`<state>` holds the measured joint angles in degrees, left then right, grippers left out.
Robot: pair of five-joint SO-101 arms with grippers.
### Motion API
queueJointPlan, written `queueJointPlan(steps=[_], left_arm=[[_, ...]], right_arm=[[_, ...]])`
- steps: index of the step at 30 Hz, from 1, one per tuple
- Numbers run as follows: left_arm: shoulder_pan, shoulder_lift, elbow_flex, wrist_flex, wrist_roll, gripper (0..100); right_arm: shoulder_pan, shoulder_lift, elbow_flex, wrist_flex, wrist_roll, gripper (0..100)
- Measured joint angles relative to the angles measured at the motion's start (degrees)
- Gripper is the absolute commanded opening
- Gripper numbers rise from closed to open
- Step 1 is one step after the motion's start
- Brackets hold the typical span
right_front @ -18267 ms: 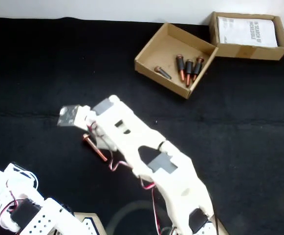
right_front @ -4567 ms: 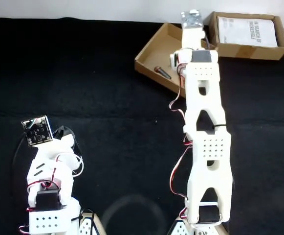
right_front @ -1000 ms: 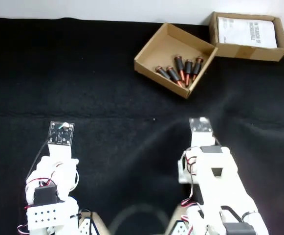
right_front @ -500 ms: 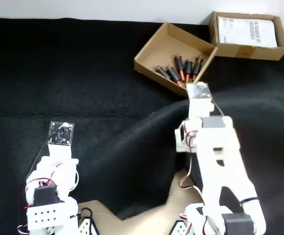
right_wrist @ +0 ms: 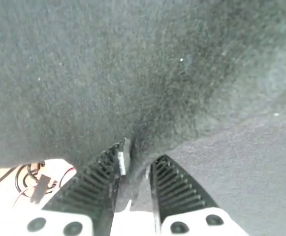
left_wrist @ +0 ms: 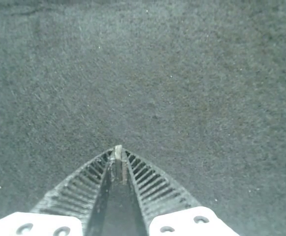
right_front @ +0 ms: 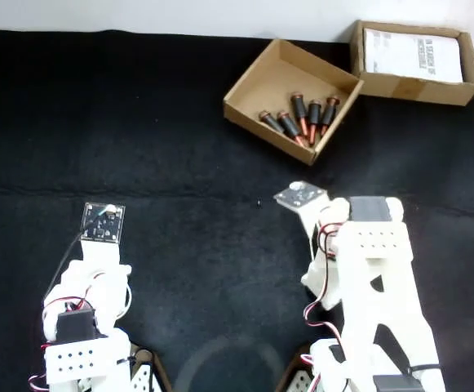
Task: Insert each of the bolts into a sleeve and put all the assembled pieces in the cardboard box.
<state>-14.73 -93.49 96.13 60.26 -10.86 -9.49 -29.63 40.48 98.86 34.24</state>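
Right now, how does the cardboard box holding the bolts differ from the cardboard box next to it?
The bolt box holds five assembled pieces; the neighbouring box holds a printed sheet. The bolt box sits turned diagonally in the high view; the neighbouring box lies almost straight across it. Both are shallow, open-topped brown cardboard.

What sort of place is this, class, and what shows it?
Probably a robotics lab bench: a white left arm and right arm over a black cloth, and a cardboard box holding sleeved bolts.
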Motion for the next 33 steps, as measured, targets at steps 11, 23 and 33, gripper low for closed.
queueJointPlan(steps=[11, 23, 33], left_arm=[[0.0, 0.0, 0.0, 0.0, 0.0, 1], [0.0, 0.0, 0.0, 0.0, 0.0, 1], [0.0, 0.0, 0.0, 0.0, 0.0, 1]], right_arm=[[-0.26, -0.18, -0.44, -1.41, 0.44, 34.4], [6.33, -1.32, -36.31, -0.7, 0.53, 34.3], [14.68, -18.81, -52.13, 1.76, -2.11, 34.3]])
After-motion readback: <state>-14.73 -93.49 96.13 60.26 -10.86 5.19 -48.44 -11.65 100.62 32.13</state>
